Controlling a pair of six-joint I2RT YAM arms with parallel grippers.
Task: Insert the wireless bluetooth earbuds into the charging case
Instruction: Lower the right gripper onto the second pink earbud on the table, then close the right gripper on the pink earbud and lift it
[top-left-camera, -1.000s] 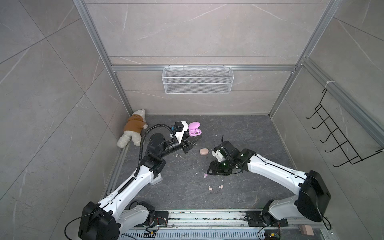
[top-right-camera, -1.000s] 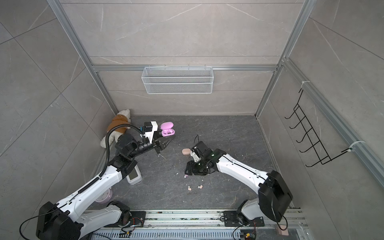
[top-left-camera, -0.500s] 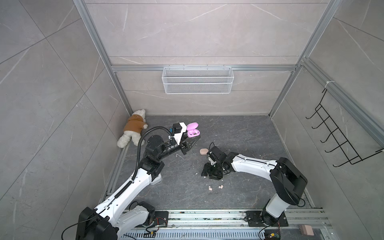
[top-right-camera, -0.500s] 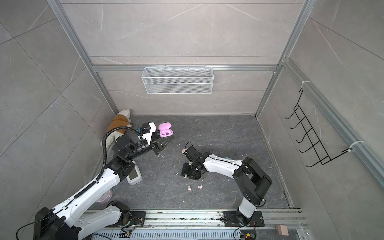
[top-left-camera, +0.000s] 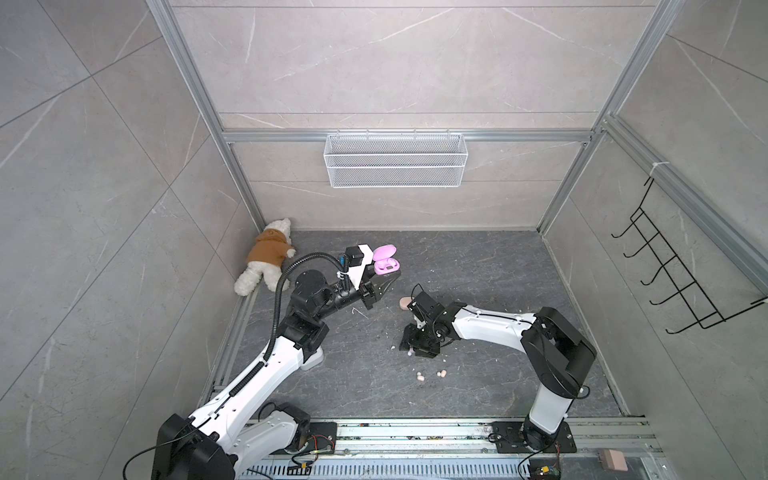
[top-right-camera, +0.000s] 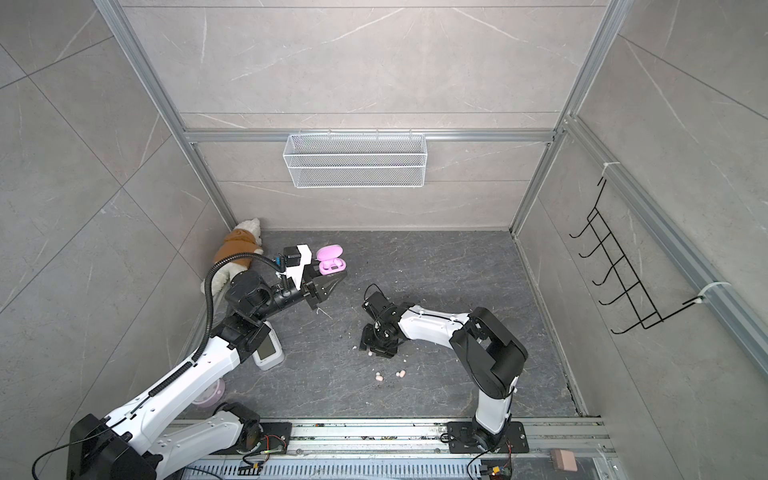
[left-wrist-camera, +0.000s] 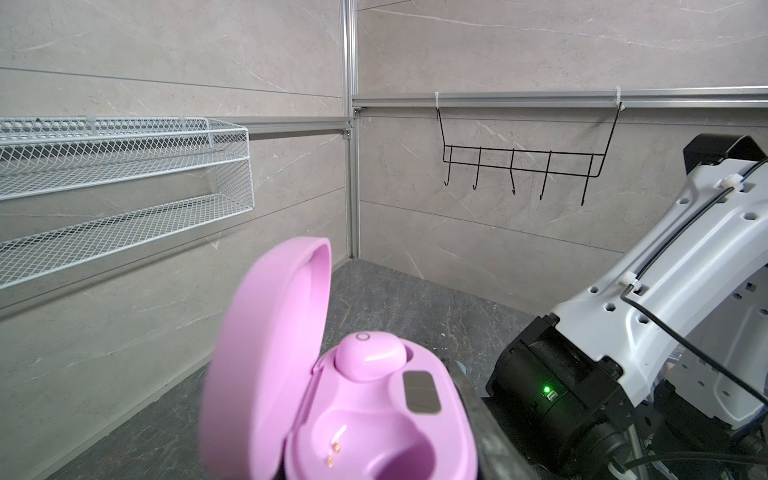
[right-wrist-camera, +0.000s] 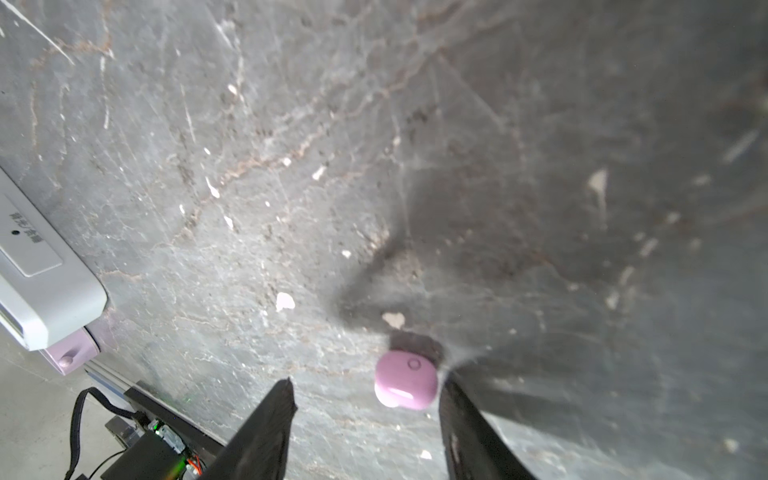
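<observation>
Above the dark grey stone floor (right-wrist-camera: 249, 166), the left gripper (top-left-camera: 388, 279) is clamped on the open lilac-pink plastic charging case (left-wrist-camera: 374, 415), one seated bud (left-wrist-camera: 370, 357) in it, one socket bare; the right gripper (right-wrist-camera: 368, 378) stands parted astride a tiny lilac-pink bean-shaped plastic earbud (right-wrist-camera: 406, 380) on the floor. That earbud lies off-centre, just beside one finger (right-wrist-camera: 469, 424); closing could flick it away instead of pinching it.
</observation>
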